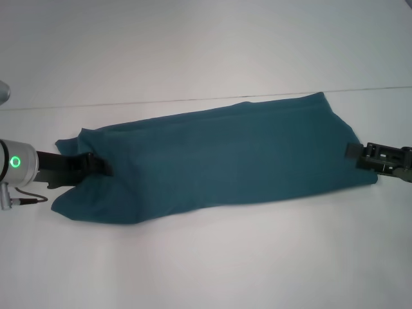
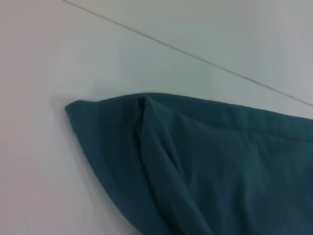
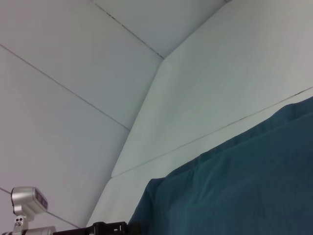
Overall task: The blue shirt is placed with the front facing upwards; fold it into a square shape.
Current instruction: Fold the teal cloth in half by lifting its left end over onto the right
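- Two end effectors sit at opposite ends of the blue shirt [image 1: 219, 161]: the left end effector [image 1: 96, 164] is closing on its left end, fabric bunched around the fingers.
- At the right edge, the right end effector [image 1: 355, 154] overlaps the cloth in view; I cannot tell its grip.
- Folded into a long band, the shirt lies across the white tabletop [image 1: 206, 264].

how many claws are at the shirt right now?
2. The left claw is at the blue shirt's left end, partly under bunched fabric. The right claw is at its right edge; I cannot tell its grip. The fingertips of the left claw are hidden by the cloth.
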You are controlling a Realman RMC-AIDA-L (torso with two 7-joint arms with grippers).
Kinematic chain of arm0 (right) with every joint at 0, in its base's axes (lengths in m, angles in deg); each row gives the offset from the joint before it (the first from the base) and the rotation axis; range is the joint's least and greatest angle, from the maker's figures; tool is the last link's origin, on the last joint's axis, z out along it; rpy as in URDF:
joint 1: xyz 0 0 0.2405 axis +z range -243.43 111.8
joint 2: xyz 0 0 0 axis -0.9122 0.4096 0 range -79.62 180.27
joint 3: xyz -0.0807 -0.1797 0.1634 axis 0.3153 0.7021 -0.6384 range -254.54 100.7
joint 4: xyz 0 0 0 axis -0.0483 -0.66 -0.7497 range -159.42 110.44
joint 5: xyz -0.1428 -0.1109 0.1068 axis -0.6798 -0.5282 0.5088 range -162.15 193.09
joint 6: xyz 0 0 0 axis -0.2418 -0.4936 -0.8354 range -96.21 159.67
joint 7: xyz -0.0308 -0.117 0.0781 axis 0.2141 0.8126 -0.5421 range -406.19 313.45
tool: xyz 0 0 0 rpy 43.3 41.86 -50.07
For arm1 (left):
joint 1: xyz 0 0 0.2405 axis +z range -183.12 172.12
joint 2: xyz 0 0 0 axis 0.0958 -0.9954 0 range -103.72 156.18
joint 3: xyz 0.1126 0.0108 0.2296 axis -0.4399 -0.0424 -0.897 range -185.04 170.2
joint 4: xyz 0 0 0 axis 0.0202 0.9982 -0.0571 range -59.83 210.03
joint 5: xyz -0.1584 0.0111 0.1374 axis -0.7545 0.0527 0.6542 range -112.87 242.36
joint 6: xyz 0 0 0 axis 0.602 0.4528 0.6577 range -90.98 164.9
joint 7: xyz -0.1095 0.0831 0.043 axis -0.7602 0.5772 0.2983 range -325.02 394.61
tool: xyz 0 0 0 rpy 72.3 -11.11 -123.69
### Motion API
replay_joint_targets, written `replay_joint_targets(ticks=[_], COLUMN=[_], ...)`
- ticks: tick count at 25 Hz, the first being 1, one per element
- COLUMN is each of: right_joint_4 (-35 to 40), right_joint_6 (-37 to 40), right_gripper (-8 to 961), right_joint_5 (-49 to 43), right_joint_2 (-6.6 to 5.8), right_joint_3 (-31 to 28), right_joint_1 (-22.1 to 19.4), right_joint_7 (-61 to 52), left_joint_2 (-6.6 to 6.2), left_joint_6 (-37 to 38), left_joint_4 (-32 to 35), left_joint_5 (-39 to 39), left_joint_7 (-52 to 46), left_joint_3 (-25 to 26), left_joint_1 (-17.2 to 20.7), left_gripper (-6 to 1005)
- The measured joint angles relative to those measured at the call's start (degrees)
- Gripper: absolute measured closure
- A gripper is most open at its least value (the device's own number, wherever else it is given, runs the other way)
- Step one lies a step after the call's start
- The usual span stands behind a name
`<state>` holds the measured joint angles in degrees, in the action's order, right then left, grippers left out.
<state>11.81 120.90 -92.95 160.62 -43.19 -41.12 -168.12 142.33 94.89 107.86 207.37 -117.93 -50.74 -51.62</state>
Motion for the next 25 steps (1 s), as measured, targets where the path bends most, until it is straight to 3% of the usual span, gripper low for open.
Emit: replay_joint_targets(ticks=[15,21,25], right_joint_4=[0.0,0.0,-0.06], right_joint_6=[0.29,0.35,0.41], right_gripper=[28,28,28], right_joint_5=[-0.01,0.08,0.06], right_joint_2=[0.0,0.0,0.0], right_joint_3=[-0.34,-0.51,-0.97], right_joint_1=[-0.36,-0.54,-0.54], right_joint_7=[0.03,-0.22,-0.33], left_joint_2=[0.25,-0.53,-0.79], left_joint_6=[1.14,3.33,6.81], left_joint_4=[1.39,2.13,6.08], left_joint_5=[0.26,0.86,1.46], left_joint_7=[0.2,0.45,0.13], left_joint_3=[-0.16,0.02,0.22], left_joint_1=[0.2,0.72,3.55], left_gripper=[922,922,922])
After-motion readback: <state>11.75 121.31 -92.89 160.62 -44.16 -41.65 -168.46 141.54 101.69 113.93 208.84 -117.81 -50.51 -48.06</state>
